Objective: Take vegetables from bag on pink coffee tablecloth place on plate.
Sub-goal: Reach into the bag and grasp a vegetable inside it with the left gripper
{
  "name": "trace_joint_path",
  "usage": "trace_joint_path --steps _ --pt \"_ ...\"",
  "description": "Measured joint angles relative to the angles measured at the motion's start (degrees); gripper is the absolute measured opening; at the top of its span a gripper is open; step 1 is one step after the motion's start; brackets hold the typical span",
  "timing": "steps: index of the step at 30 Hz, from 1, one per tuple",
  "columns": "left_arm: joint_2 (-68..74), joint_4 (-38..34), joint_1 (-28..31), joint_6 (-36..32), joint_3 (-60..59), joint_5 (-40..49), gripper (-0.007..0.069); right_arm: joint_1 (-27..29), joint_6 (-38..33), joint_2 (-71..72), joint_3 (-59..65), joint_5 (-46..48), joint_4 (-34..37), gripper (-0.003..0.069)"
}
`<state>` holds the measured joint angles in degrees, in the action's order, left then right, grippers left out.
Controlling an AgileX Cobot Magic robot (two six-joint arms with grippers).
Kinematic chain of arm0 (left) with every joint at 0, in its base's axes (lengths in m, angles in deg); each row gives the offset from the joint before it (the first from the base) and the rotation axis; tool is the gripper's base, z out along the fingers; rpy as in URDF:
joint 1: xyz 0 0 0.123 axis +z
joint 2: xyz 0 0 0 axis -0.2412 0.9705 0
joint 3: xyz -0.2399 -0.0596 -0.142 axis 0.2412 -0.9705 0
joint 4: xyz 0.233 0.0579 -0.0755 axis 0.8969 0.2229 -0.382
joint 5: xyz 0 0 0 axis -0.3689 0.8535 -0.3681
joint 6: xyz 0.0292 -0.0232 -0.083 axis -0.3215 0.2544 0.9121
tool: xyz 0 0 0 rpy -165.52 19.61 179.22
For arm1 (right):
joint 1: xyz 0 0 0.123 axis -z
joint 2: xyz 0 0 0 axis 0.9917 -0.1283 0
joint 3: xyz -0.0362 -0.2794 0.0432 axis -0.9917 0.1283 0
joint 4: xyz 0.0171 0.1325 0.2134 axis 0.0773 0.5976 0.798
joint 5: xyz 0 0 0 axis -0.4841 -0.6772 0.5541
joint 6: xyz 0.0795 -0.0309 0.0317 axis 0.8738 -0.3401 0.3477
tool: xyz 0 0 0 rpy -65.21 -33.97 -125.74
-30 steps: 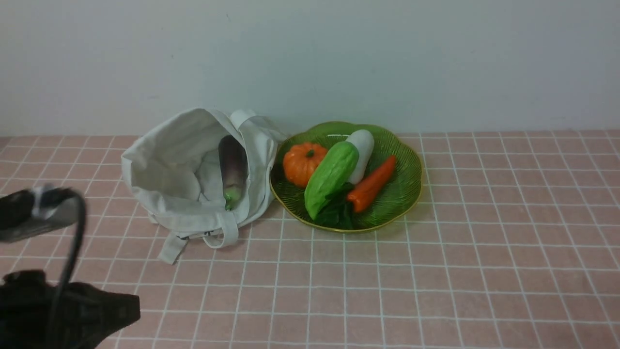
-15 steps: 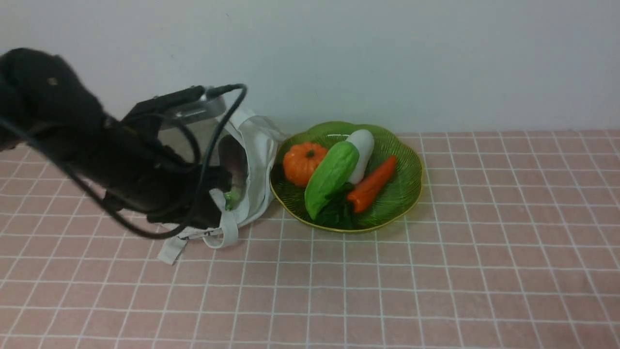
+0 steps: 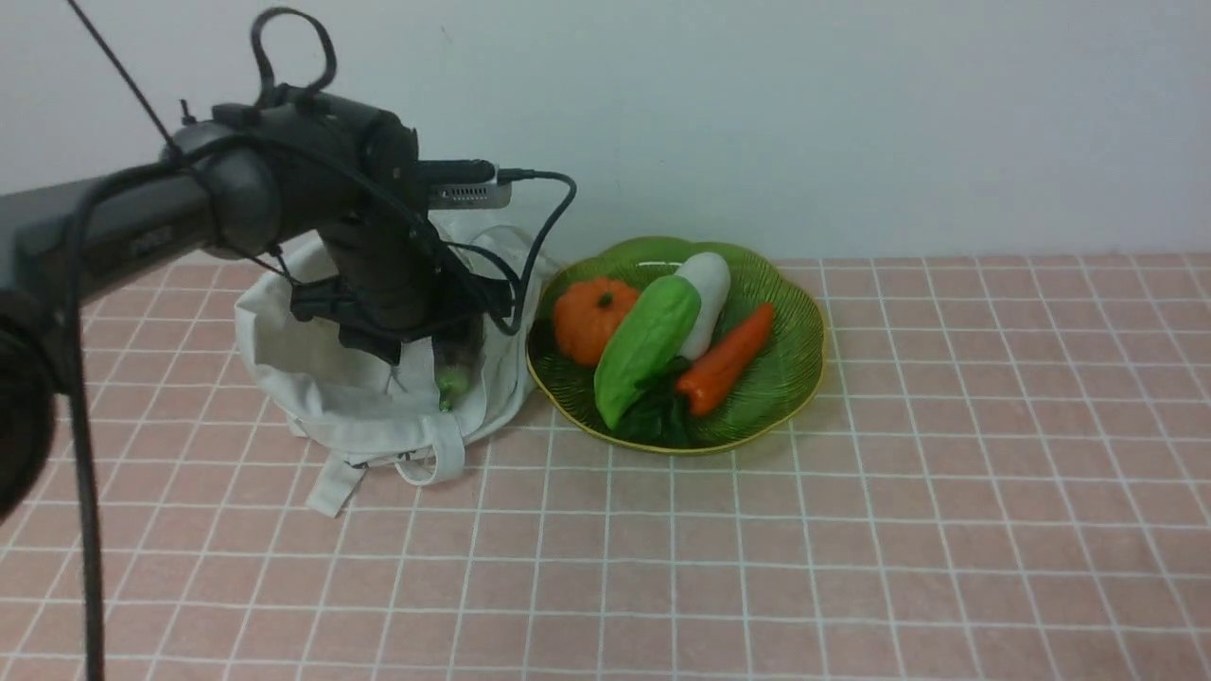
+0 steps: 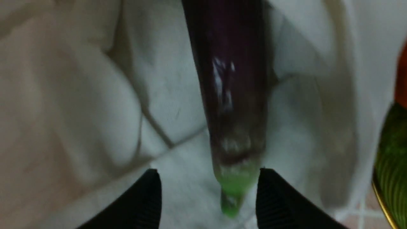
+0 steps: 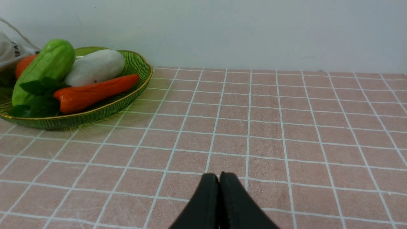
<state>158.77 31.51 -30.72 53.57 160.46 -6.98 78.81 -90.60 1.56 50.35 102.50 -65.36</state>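
Observation:
The off-white bag (image 3: 364, 421) lies open on the pink grid tablecloth (image 3: 851, 530), left of the green plate (image 3: 799, 374). A dark purple eggplant (image 4: 232, 79) rests inside the bag (image 4: 95, 111), its light green stem end (image 3: 452, 383) toward the front. My left gripper (image 4: 208, 171) hangs over the bag mouth, open, one finger either side of the stem end and neither touching it. In the front view the arm hides its fingertips. My right gripper (image 5: 218, 175) is shut and empty, low over bare cloth, right of the plate (image 5: 105, 108).
On the plate lie an orange pumpkin (image 3: 591, 317), a light green gourd (image 3: 648, 345), a white vegetable (image 3: 708, 284), an orange carrot (image 3: 727, 359) and dark leaves (image 3: 658, 416). A pale wall stands close behind bag and plate. The bag's loop handles (image 3: 440, 454) trail forward.
My left arm swung up from the lower left corner and now reaches over the bag. Its jaws went from shut to open. The eggplant and plate have not moved.

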Motion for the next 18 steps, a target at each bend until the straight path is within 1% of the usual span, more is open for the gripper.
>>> trace_joint_path --steps 4,7,11,14,16,17,18 --pt "3.4 0.3 0.0 0.8 2.8 -4.0 0.0426 0.0 0.0 0.0 0.0 0.0 0.0 -0.0016" --pt "5.3 -0.6 0.0 0.9 3.2 -7.6 0.0427 0.0 0.0 0.0 0.0 0.0 0.0 -0.0016" --pt "7.7 -0.7 0.0 1.7 3.4 -8.5 0.0421 0.0 0.0 0.0 0.0 0.0 0.0 -0.0016" --pt "9.3 -0.7 0.0 3.2 3.5 -7.8 0.0384 0.0 0.0 0.0 0.0 0.0 0.0 -0.0016" --pt "9.5 -0.6 0.0 4.4 4.0 -6.0 0.0293 0.0 0.0 0.0 0.0 0.0 0.0 -0.0016" --pt "9.5 -0.3 0.0 4.5 4.1 -5.4 0.0268 0.0 0.0 0.0 0.0 0.0 0.0 -0.0016" --pt "9.4 0.2 0.0 4.5 4.1 -4.1 0.0269 0.0 0.0 0.0 0.0 0.0 0.0 -0.0016"
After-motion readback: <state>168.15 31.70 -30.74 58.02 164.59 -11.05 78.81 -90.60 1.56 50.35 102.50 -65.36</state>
